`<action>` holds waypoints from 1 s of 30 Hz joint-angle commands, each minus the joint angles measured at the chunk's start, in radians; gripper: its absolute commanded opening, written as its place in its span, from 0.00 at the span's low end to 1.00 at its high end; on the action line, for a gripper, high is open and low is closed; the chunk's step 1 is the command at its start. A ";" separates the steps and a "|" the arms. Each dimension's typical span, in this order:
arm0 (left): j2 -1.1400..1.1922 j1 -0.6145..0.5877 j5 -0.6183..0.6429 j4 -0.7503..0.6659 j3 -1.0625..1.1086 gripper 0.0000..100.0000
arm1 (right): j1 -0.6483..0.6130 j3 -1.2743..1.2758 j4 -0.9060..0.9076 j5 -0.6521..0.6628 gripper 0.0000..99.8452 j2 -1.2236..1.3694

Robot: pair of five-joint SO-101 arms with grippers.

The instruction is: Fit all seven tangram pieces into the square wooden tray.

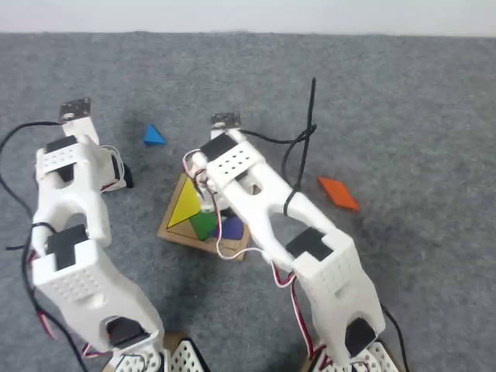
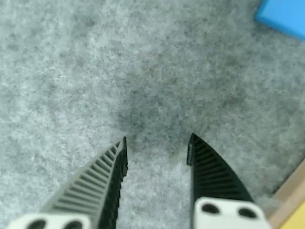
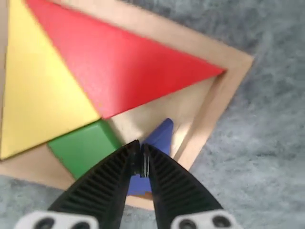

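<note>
While the square wooden tray [image 1: 172, 226] lies on the grey carpet [image 1: 403, 101] between the two arms, it is seen turned askew in the high view, with one corner toward the far side of the table. Four pieces are held in it. In the right wrist view, a large red triangle [image 3: 124, 67] is laid with its long side along the tray's rim [image 3: 228, 81]. A large yellow triangle [image 3: 43, 95] is set against the red one along a shared edge, and the right-angle corners of both point to the tray's middle. A green piece [image 3: 83, 148] is placed touching the yellow triangle, and a purple piece [image 3: 159, 136] is tucked just beside it, with one tip pointing toward the red triangle.

The right gripper [image 3: 141, 147] is positioned over the purple piece, its fingers pressed together with nothing seen between them. The left gripper [image 2: 158, 140] is held over bare carpet beside the tray, its fingers spread apart and gripping nothing.

Two pieces are left outside the tray. A small blue triangle [image 1: 153, 136] is found beyond the tray, near the left gripper, its apex pointing to the far edge. An orange parallelogram [image 1: 339, 193] is seen well apart on the right arm's side, its long axis running diagonally from far-left to near-right.
</note>
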 commanded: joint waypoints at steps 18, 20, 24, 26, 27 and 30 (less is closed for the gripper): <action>-0.071 0.000 -0.008 -0.011 -0.007 0.20 | -0.002 -0.026 0.073 0.012 0.01 -0.093; -0.071 0.000 -0.008 -0.011 -0.007 0.20 | 0.005 -0.021 0.076 0.012 0.01 -0.134; -0.071 0.000 -0.008 -0.011 -0.007 0.20 | -0.004 -0.023 0.122 0.012 0.01 -0.208; -0.071 0.000 -0.008 -0.011 -0.007 0.20 | -0.013 -0.020 0.122 0.011 0.01 -0.223; -0.071 0.000 -0.008 -0.011 -0.007 0.20 | -0.024 -0.009 0.111 0.011 0.01 -0.223; -0.071 0.000 -0.008 -0.011 -0.007 0.20 | -0.061 0.018 0.088 0.011 0.01 -0.197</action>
